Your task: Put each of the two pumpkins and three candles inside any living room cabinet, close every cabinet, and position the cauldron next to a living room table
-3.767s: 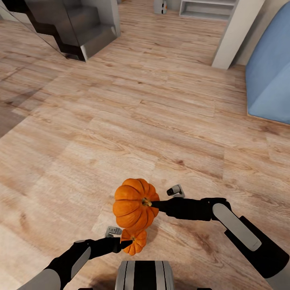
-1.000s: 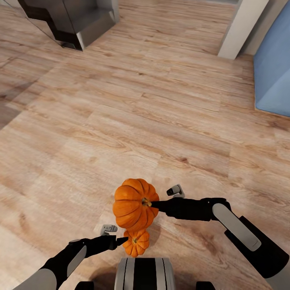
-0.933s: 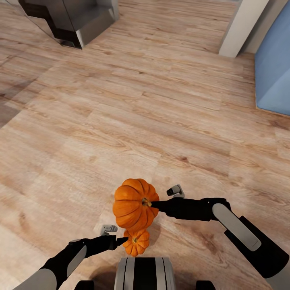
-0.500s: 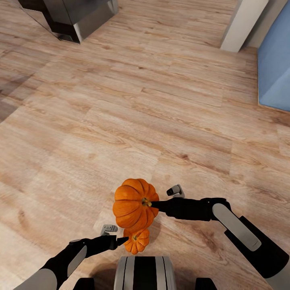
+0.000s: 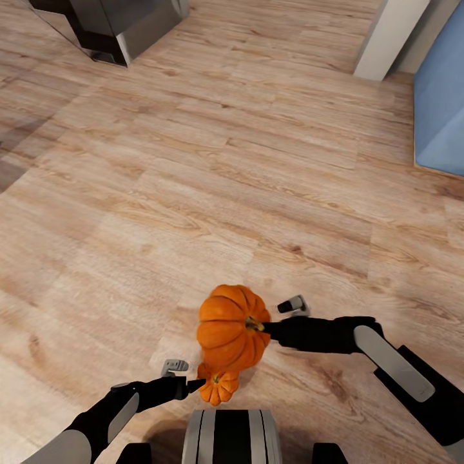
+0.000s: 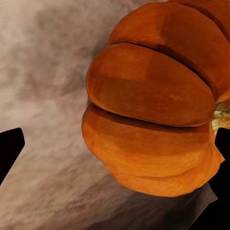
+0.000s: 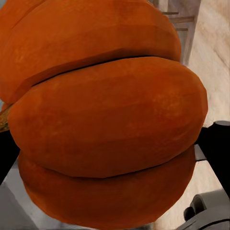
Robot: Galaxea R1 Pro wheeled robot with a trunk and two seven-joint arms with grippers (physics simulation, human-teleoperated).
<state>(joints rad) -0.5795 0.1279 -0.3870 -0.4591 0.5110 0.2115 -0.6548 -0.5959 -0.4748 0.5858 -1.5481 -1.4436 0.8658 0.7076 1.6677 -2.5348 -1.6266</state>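
Above wood floor (image 5: 193, 161), right jaws clamped on upper pumpkin (image 5: 231, 325), left jaws clamped on lower pumpkin (image 5: 219, 387)

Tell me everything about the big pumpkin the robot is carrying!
The big pumpkin is bright orange, round and ribbed, with a smooth, slightly glossy skin. It is tipped sideways, its short stem pointing at the right gripper, which pinches it there. It hangs above the wooden floor, just over the smaller pumpkin.
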